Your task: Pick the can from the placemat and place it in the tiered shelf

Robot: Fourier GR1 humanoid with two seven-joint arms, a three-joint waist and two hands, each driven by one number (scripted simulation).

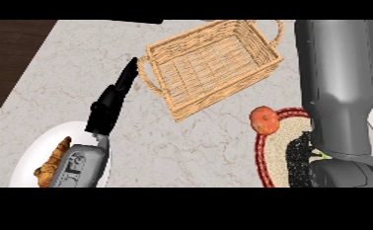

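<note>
Placemat (271, 150), woven and red-rimmed, lies at the counter's (211, 140) right edge, and my right hand (299, 157) is down on it, dark grey under my grey forearm. I cannot tell whether that hand is clenched or released. The can is hidden by my hand and forearm; only a green sliver (318, 155) of the placemat's pattern shows just beside the hand, so which way the can points and how its long axis runs cannot be told. An orange round fruit (264, 120) sits on the placemat's upper-left rim. A wicker basket (211, 66) stands tilted beyond it. My left hand (113, 105) is released, fingers straight toward the basket, above a white plate (33, 150) bearing a croissant (53, 164).
</note>
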